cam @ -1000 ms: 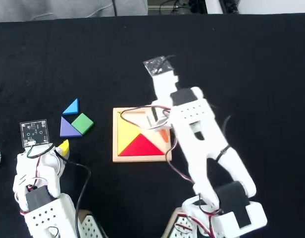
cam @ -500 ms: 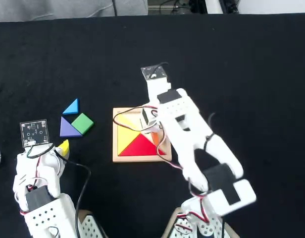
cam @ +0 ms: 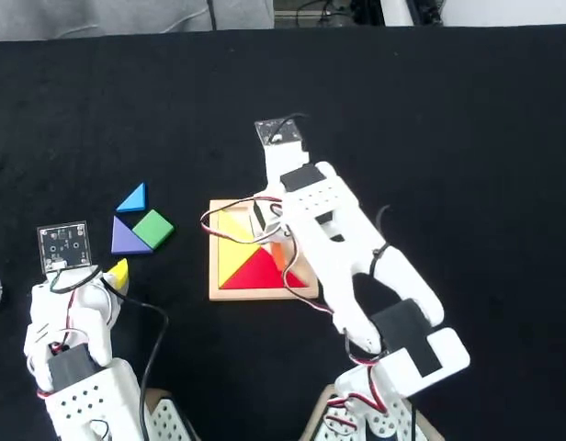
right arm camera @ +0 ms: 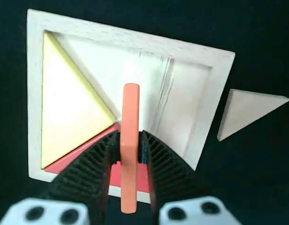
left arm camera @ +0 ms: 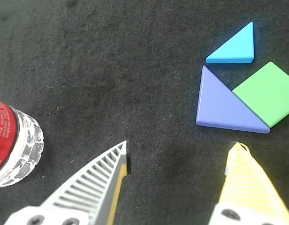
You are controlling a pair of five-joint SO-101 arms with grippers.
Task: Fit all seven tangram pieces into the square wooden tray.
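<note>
Right gripper (right arm camera: pixel 129 136) is clamped on a thin orange tangram piece (right arm camera: pixel 130 108). It pinches the flat faces, so the piece stands on edge between the fingers and juts out past their tips. Seen edge-on, the piece's outline cannot be told.

Just beyond the fingertips lies the square wooden tray (right arm camera: pixel 135 40). The orange piece hangs over the tray's bare pale floor, close to the seam where a large yellow triangle (right arm camera: pixel 69 108) and a large red triangle (cam: pixel 257 274) already sit flat inside. Whether the piece touches the floor cannot be told.

I judge the step in hand to be seating the third piece. The next move seems to call for tipping it from edge to face and turning it until its sides match the free space beside the two triangles. Only then should the fingers open. Let go as it stands, it would likely topple askew.

Farther from this gripper, past the tray's outer rim and apart from it, lies a pale wooden triangle (right arm camera: pixel 245 110).

The left gripper (left arm camera: pixel 180 146) is spread wide and empty above the black table (left arm camera: pixel 111 56). Beyond its fingertips lie a light-blue triangle (left arm camera: pixel 236 47), a purple triangle (left arm camera: pixel 222 108) and a green square (left arm camera: pixel 266 93). The purple and green pieces touch, and the blue one is just beside them. A glass jar (left arm camera: pixel 13 140) stands off to the side of its grey finger.
</note>
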